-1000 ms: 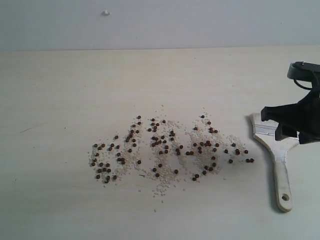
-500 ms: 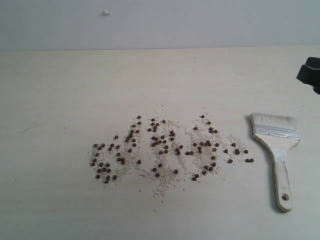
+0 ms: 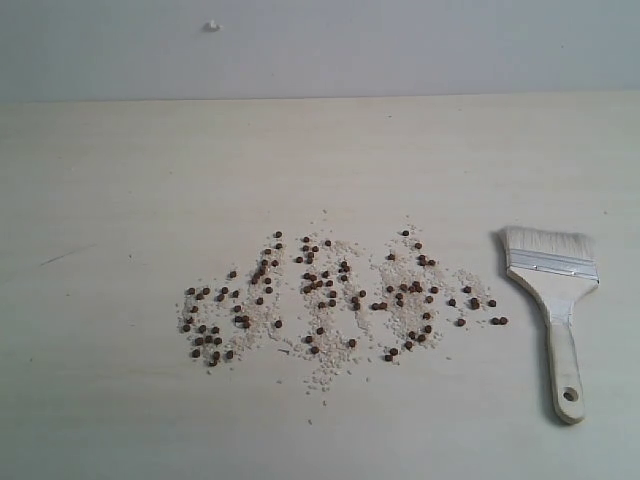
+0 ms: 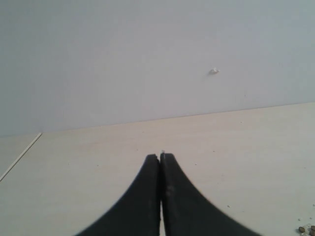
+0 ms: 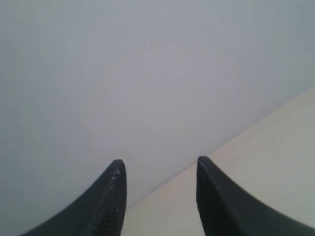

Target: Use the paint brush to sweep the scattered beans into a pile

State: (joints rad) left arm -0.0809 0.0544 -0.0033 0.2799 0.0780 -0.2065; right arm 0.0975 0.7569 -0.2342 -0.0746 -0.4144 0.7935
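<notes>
Dozens of dark reddish-brown beans (image 3: pixel 330 295) are seen strewn in a loose band across the middle of the pale bench (image 3: pixel 120 180), mixed with fine whitish crumbs (image 3: pixel 345 247). The paint brush (image 3: pixel 553 290) is laid flat just beside the band's right end, untouched, with bristles toward the grey wall (image 3: pixel 400 50) and handle toward the near edge. The left end effector (image 4: pixel 161 157) is shown pressed fully closed on nothing above the bench. The right end effector (image 5: pixel 160 169) is held parted, with nothing gripped between its jaws.
</notes>
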